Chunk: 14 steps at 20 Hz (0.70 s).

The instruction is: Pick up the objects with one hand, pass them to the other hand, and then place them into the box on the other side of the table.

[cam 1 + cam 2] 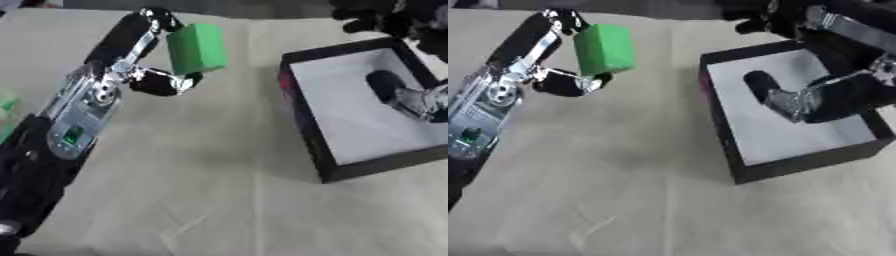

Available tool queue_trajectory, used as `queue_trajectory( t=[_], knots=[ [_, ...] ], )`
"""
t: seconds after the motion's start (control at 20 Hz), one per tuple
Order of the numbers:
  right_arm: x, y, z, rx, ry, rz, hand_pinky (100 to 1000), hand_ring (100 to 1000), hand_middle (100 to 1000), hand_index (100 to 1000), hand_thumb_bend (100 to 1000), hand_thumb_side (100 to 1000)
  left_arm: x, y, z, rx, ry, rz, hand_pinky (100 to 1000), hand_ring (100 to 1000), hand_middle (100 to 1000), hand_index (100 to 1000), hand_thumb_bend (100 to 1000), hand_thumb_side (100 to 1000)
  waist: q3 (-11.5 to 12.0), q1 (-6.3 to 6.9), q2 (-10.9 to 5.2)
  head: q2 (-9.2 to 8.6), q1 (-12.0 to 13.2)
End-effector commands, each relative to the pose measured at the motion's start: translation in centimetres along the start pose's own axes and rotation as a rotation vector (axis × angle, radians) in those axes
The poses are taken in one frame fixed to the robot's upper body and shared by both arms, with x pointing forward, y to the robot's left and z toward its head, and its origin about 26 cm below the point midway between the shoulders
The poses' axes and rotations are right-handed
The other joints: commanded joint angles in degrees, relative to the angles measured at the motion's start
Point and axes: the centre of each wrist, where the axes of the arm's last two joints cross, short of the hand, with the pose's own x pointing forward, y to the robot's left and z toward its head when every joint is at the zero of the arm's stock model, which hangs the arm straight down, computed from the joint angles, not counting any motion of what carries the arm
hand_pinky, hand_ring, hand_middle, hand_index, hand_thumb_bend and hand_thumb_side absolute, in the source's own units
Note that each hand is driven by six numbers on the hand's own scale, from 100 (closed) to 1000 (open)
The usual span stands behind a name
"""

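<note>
A green block (197, 48) hangs above the table at the upper left. My left hand (144, 55) is shut on it, with the fingers over its top edge and the thumb (162, 82) under its lower edge. The black box with a white floor (721, 117) stands on the right side of the table. Over the box hovers my right hand (833, 95), open and holding nothing. Its thumb (765, 86) reaches across the box floor, and its dark fingers (767, 17) spread beyond the far wall.
Something green (5, 107) shows at the left edge, cut off by the picture. A beige cloth (210, 190) covers the table. Between the block and the box lies a strip of bare cloth.
</note>
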Motion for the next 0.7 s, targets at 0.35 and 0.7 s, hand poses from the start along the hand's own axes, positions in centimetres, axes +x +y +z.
queue_trajectory(
  t=[0.35, 0.7],
  knots=[
    [1.1, -0.1, -1.8, 0.044, 0.049, 0.1, 956, 1000, 1000, 1000, 100, 221, 2.3, 0.5, -0.9, 0.044, -0.095, 0.011, 747, 736, 608, 469, 233, 208, 0.87, -1.12, -2.22, 0.1, -1.18],
    [-0.8, -0.3, -2.6, 0.026, 0.092, 0.203, 951, 1000, 1000, 1000, 100, 208, 3.5, -0.5, -1.1, 0.049, -0.142, 0.052, 741, 732, 600, 467, 227, 214, 2.01, -1.5, -2.16, 0.06, -2.94]
  ],
)
